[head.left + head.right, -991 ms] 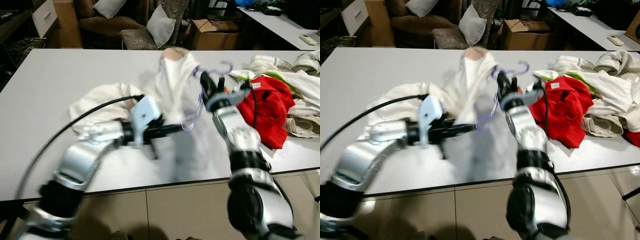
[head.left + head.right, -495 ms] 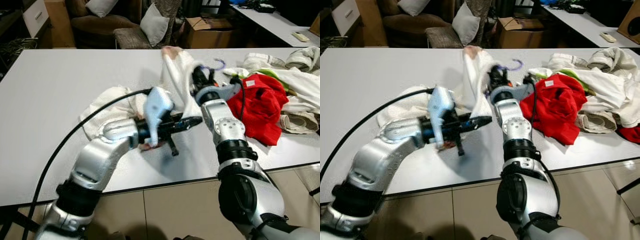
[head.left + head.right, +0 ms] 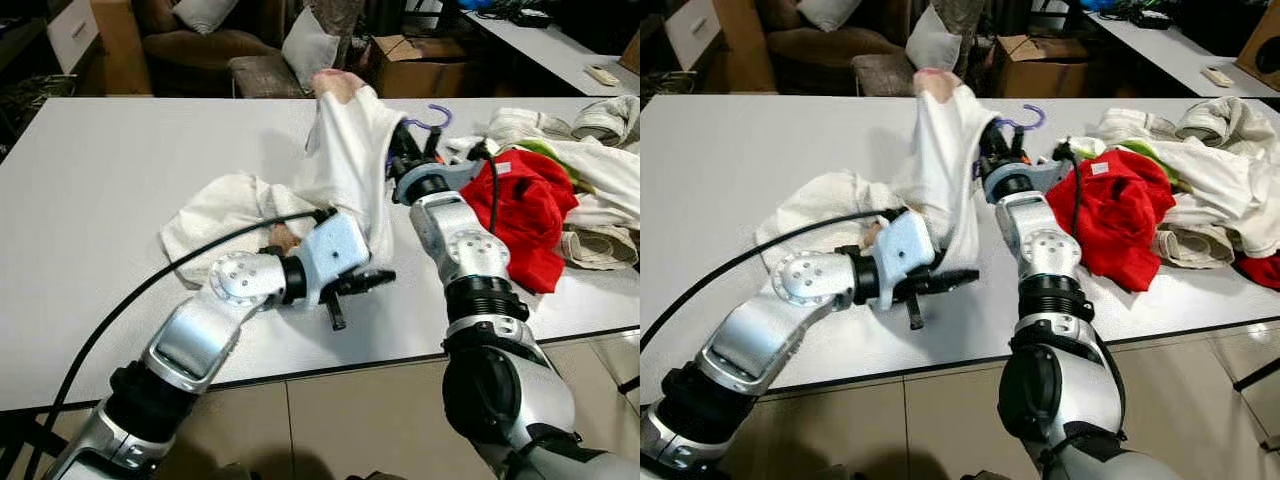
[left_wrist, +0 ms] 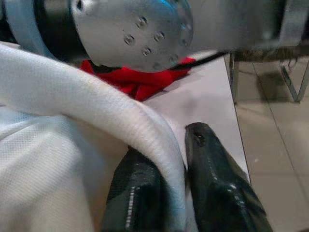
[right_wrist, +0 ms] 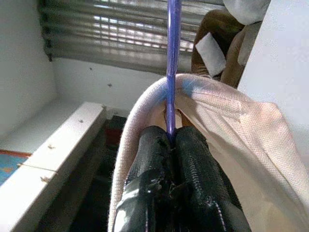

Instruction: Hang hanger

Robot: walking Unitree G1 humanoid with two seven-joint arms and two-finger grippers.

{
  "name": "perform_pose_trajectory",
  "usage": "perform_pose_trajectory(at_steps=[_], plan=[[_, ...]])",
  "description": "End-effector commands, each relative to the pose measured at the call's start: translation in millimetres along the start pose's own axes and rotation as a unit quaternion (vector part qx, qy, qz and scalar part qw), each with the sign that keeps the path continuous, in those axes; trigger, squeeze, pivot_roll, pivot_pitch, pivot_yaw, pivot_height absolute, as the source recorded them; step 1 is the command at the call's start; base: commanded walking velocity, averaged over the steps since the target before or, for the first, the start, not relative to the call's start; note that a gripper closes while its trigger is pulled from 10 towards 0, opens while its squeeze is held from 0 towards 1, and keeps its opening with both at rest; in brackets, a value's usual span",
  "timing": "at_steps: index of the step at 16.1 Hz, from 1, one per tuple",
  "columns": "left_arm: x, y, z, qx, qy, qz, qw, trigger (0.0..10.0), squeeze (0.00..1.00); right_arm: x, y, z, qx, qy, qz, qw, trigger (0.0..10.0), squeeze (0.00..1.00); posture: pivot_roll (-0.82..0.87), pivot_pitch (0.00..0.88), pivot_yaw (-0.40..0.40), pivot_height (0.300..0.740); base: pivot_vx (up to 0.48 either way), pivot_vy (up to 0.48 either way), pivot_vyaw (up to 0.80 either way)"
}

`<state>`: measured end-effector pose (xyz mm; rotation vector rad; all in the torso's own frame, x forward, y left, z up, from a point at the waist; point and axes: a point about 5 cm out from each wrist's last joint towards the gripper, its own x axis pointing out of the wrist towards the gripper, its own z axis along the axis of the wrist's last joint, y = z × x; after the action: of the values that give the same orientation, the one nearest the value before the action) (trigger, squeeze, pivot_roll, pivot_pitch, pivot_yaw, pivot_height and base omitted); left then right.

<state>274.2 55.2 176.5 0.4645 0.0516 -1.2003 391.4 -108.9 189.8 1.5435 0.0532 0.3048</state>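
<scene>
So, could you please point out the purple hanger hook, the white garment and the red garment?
purple plastic hanger hook [image 3: 1032, 115], right eye view, curved top.
white cloth garment [image 3: 350, 160], left eye view, raised middle.
red cloth garment [image 3: 1115, 205], right eye view, centre fold.

My table [image 3: 90, 190] is white. A white garment [image 3: 225, 205] lies crumpled on it before me. Right of that garment lie a red cloth [image 3: 530, 215] and pale clothes [image 3: 600, 190].

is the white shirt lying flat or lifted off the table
Partly lifted. The right gripper, shut on the purple hanger, holds the white shirt up in a peak; its lower part trails on the table.
</scene>
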Motion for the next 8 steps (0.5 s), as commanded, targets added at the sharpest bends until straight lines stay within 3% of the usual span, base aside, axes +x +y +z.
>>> perform_pose_trajectory(at_steps=[1, 3, 6, 8], plan=[[2.4, 2.7, 2.1, 0.021, 0.009, 0.01, 1.0, 10.0, 1.0, 1.1, 13.2, 10.4, 0.009, -0.016, 0.031, 0.999, 10.0, 0.0, -0.07, 0.0, -0.074, 0.74, 0.0, 0.0, 0.0], [2.4, 7.4, 4.5, 0.029, 0.003, 0.035, 0.999, 10.0, 1.0, 0.9, 14.7, 13.3, 0.012, -0.018, 0.036, 0.999, 10.0, 0.0, -0.06, 0.0, -0.073, 0.74, 0.0, 0.0, 0.0], [0.8, -5.5, 10.7, -0.004, -0.033, -0.014, 0.999, 10.0, 1.0, 1.6, 17.6, 20.7, 0.013, -0.028, 0.041, 0.999, 10.0, 0.0, -0.06, 0.0, -0.073, 0.74, 0.0, 0.0, 0.0], [-4.3, -7.8, -7.0, -0.012, 0.009, -0.025, 1.0, 10.0, 1.0, 1.4, 20.3, 26.1, 0.008, -0.032, 0.046, 0.998, 10.0, 0.0, -0.06, 0.0, -0.068, 0.74, 0.0, 0.0, 0.0]])
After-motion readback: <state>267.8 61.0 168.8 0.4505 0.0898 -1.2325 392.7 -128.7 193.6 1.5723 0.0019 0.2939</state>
